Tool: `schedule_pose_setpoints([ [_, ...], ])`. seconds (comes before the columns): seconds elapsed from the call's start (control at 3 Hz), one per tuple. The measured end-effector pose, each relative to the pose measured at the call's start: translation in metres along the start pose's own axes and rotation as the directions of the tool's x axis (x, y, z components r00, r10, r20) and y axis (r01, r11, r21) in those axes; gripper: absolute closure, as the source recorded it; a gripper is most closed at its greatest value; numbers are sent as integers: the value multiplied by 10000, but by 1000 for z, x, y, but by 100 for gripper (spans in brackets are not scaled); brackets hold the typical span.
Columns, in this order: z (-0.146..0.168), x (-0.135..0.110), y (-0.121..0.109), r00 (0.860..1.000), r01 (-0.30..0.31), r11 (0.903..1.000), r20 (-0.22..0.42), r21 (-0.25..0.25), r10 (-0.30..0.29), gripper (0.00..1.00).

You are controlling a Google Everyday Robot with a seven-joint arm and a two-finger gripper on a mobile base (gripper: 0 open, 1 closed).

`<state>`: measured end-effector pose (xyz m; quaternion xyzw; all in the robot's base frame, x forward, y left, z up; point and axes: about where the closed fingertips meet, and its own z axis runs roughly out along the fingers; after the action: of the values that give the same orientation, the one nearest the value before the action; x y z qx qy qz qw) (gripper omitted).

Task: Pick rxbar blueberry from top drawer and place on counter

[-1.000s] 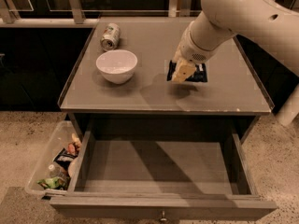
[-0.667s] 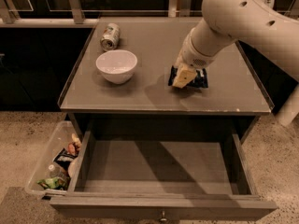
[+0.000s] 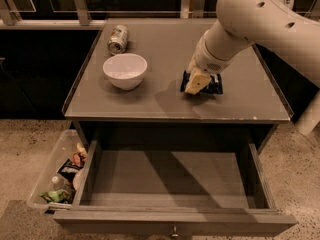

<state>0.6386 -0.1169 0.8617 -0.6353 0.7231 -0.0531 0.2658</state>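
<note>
**Gripper [image 3: 196, 83] barely shifts over the rxbar blueberry [image 3: 215, 87]**

Since a second ago the arm has moved only slightly. Its pale tip now sits a little lower in the view, as does the bar, and the bowl and the can lie where they did before.

The rxbar blueberry, in its dark navy wrapper, lies flat on the counter [image 3: 165, 49], in the right half and nearer the front edge than the back. The gripper is directly over the bar's middle and covers part of it, so only the wrapper's left and right ends show. Whether the gripper is clamped on the bar or has let it go cannot be told. The thick cream arm rises from it toward the upper right corner.

A white bowl [image 3: 125, 70] stands upright to the left of the bar, well apart from it. A drink can [image 3: 118, 38] lies on its side behind the bowl, near the counter's back left corner.

Below the counter, the top drawer [image 3: 170, 184] is pulled fully out. It shows a bare grey floor and a small knob [image 3: 174, 231] on its front. A clear plastic bin [image 3: 50, 174] holding assorted snack packets stands just beside the drawer's left wall, on the speckled floor.
</note>
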Motion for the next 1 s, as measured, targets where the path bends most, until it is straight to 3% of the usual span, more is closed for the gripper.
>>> schedule_pose_setpoints([
  [1.0, 0, 0, 0, 10000, 1, 10000, 0, -1, -1, 11],
])
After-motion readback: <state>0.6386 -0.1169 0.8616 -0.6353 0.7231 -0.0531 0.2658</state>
